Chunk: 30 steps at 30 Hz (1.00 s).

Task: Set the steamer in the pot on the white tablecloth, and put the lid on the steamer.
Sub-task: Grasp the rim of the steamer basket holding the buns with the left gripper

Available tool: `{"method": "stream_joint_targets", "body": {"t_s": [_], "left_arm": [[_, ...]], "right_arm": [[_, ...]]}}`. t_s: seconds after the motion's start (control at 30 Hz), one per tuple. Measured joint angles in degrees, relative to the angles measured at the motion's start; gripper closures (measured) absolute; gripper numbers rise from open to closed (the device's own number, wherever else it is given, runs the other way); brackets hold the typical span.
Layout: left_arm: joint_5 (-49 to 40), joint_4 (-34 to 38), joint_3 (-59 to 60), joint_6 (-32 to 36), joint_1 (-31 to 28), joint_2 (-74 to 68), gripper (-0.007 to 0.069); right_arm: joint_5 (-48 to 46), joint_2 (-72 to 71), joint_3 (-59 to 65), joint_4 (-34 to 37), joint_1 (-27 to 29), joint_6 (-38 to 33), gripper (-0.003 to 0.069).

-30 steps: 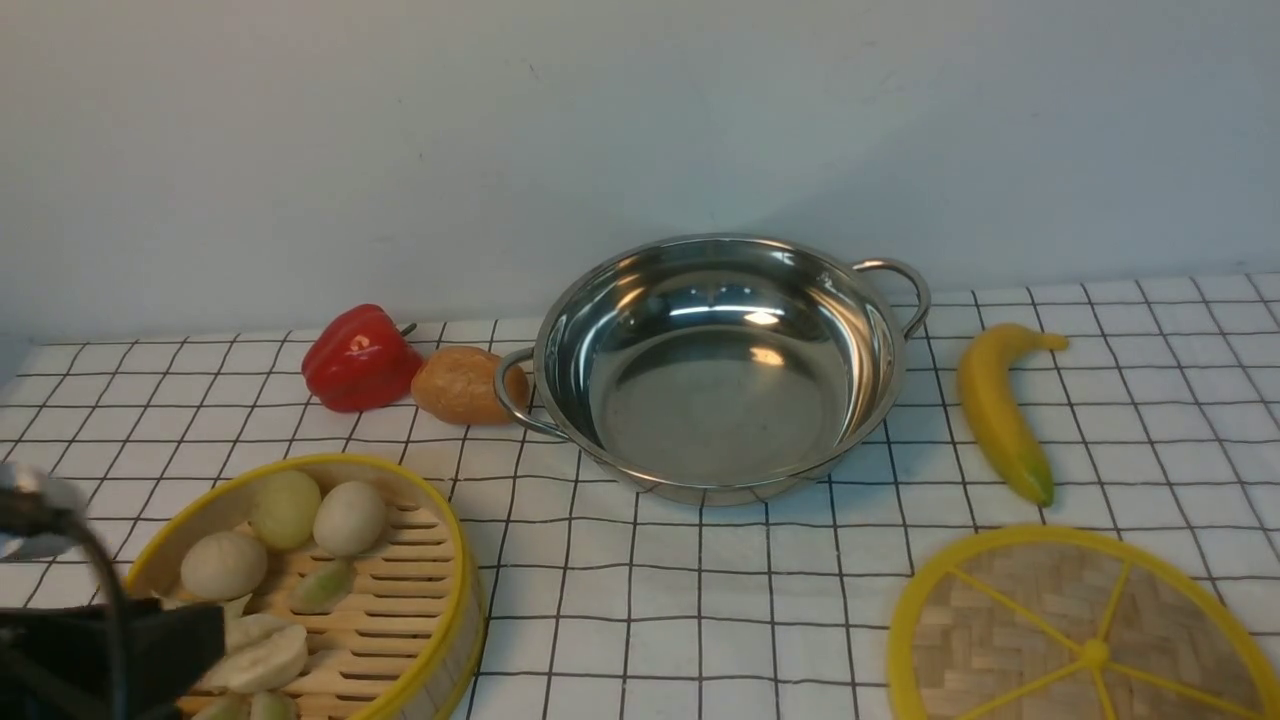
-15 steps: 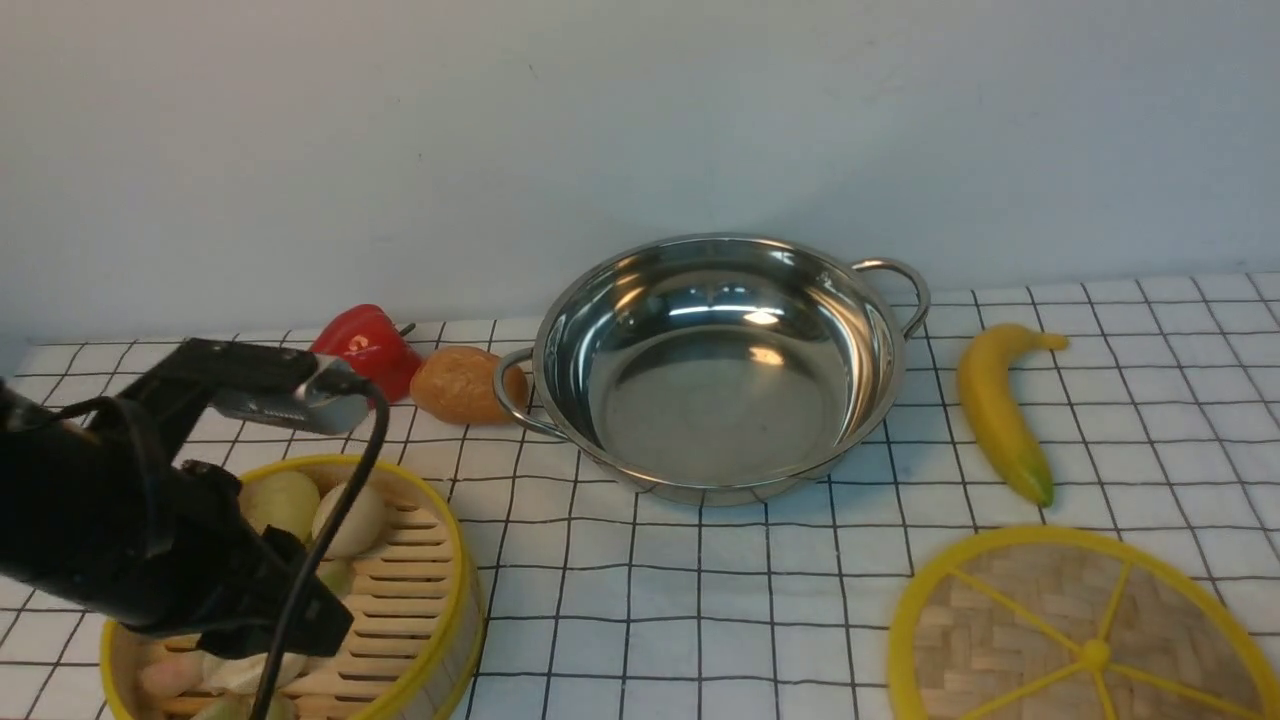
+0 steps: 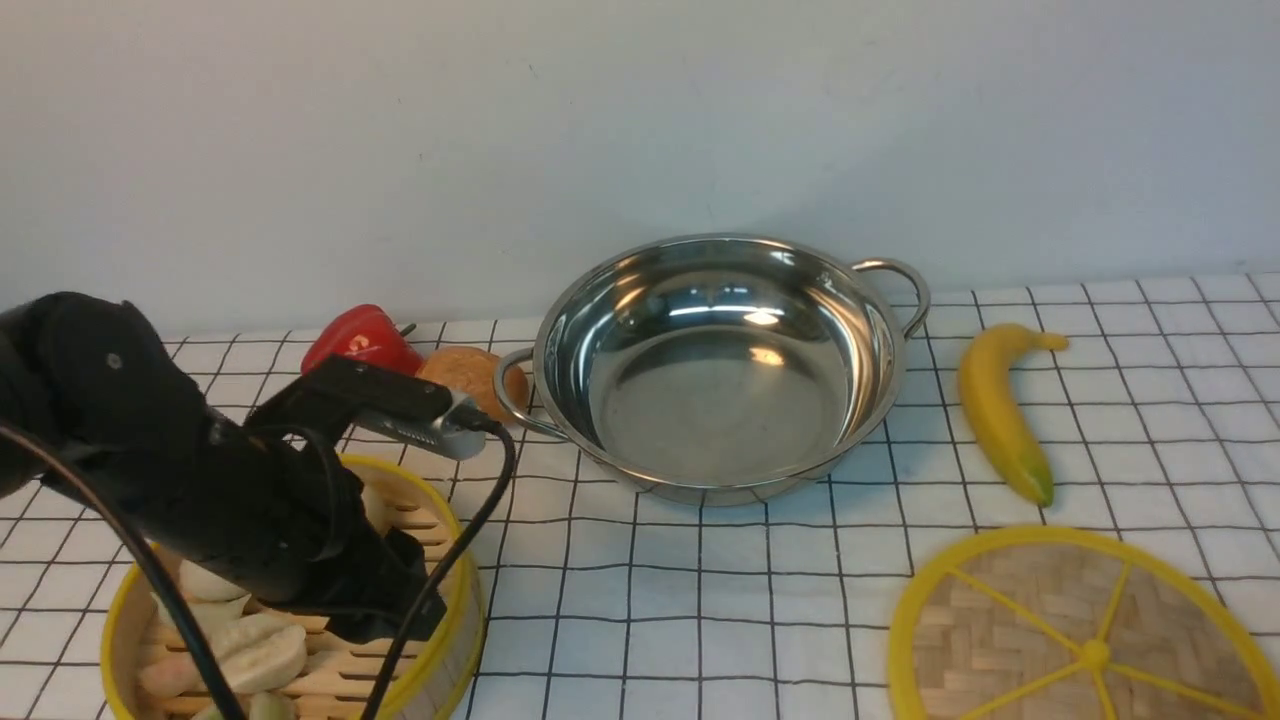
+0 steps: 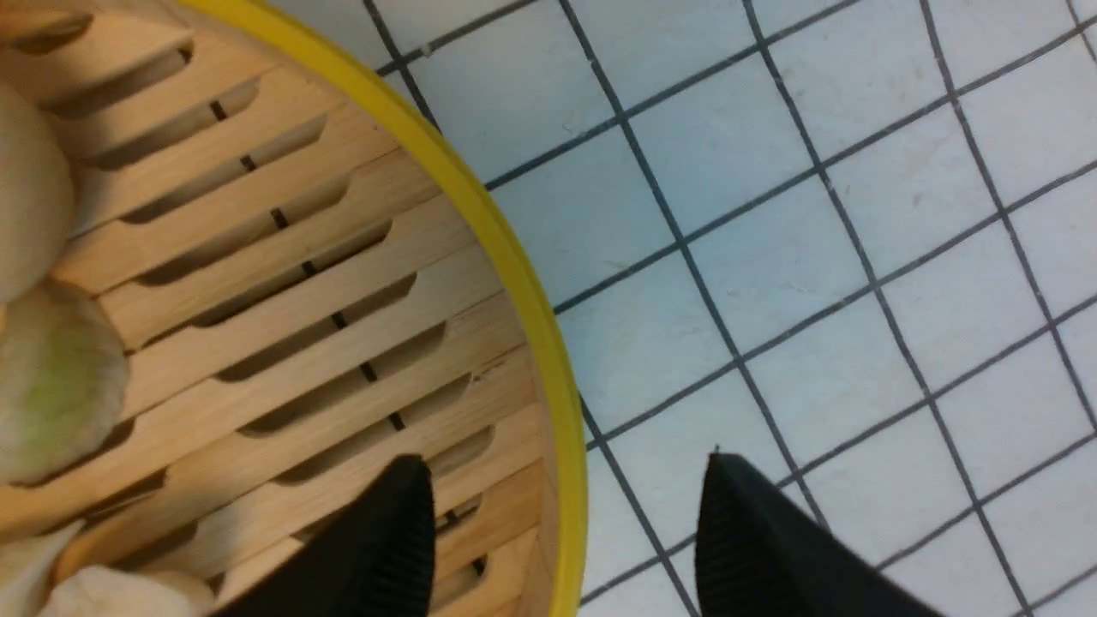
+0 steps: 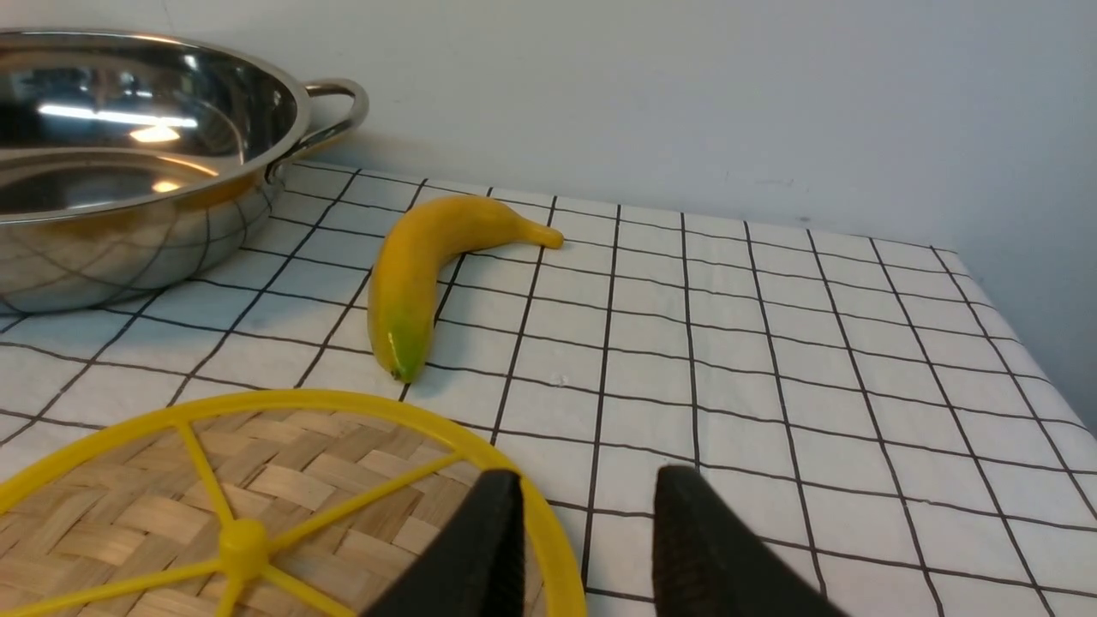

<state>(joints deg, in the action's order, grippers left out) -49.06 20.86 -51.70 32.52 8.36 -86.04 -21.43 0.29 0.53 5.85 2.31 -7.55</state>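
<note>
The steamer [image 3: 463, 598], a bamboo basket with a yellow rim [image 4: 480, 223] and pale buns inside, sits at the front left of the white tablecloth [image 3: 700, 580]. My left arm [image 3: 250, 500] reaches across it. The left gripper [image 4: 563, 461] is open and straddles the rim, one finger over the slatted floor and one outside over the cloth. The empty steel pot [image 3: 720, 400] stands in the middle. The woven lid [image 3: 1080, 640] lies flat at the front right. My right gripper [image 5: 590, 480] is open short of the lid's rim [image 5: 548, 523], holding nothing.
A red pepper [image 3: 360, 340] and a brown roll [image 3: 470, 375] lie by the pot's left handle. A banana [image 3: 1000, 410] lies between the pot and the lid. A wall runs close behind the pot. The cloth's right edge [image 5: 1028, 343] drops off.
My left arm has swung in from the lower left edge and now stretches over the steamer, hiding some buns. Pot, lid and the other things have not moved.
</note>
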Motion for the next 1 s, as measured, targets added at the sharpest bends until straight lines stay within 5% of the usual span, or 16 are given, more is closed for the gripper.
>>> {"method": "stream_joint_targets", "body": {"t_s": [0.73,0.93,1.0], "left_arm": [[2.54,2.51,0.00,-0.20,0.13,-11.20,0.0294],[1.67,3.03,-0.19,-0.26,0.13,-13.72,0.0400],[1.04,3.62,-0.40,-0.26,0.18,-13.92,0.0498]], "right_arm": [[0.00,0.00,0.00,0.00,0.00,0.00,0.0419],[0.00,0.00,0.00,0.00,0.00,0.00,0.0419],[0.00,0.00,0.00,0.00,0.00,0.00,0.0419]]}}
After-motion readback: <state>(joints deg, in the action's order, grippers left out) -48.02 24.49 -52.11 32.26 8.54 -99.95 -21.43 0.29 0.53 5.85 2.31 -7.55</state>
